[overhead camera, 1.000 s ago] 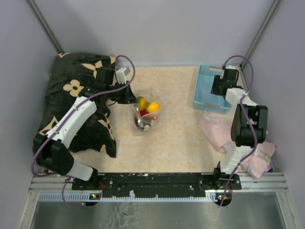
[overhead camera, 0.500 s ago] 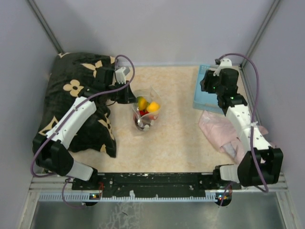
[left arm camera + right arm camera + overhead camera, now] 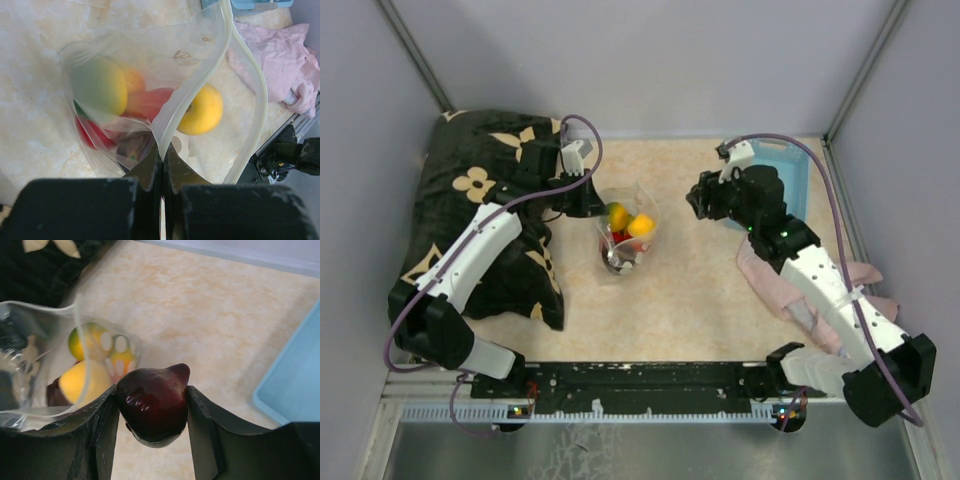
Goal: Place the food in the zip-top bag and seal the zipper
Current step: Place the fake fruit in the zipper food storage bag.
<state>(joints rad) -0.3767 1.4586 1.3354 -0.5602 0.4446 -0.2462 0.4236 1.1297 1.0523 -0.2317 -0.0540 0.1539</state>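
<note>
The clear dotted zip-top bag (image 3: 625, 238) sits mid-table with its mouth open. Several pieces of food lie inside: a green-yellow one (image 3: 100, 86), a yellow one (image 3: 202, 110) and a red one (image 3: 150, 102). My left gripper (image 3: 592, 207) is shut on the bag's rim (image 3: 162, 150) and holds it up. The pale zipper (image 3: 258, 95) runs round the open mouth. My right gripper (image 3: 698, 200) hangs to the right of the bag, shut on a glossy dark maroon food piece (image 3: 152, 405). In the right wrist view the bag (image 3: 50, 365) lies to the left, past the left finger.
A light blue basket (image 3: 790, 165) stands at the back right, behind my right arm. A pink cloth (image 3: 770, 275) lies along the right side. A black floral pillow (image 3: 480, 190) fills the left side under my left arm.
My right arm has swung left from the basket towards the bag, carrying the maroon piece. The left gripper and the bag have not moved.
</note>
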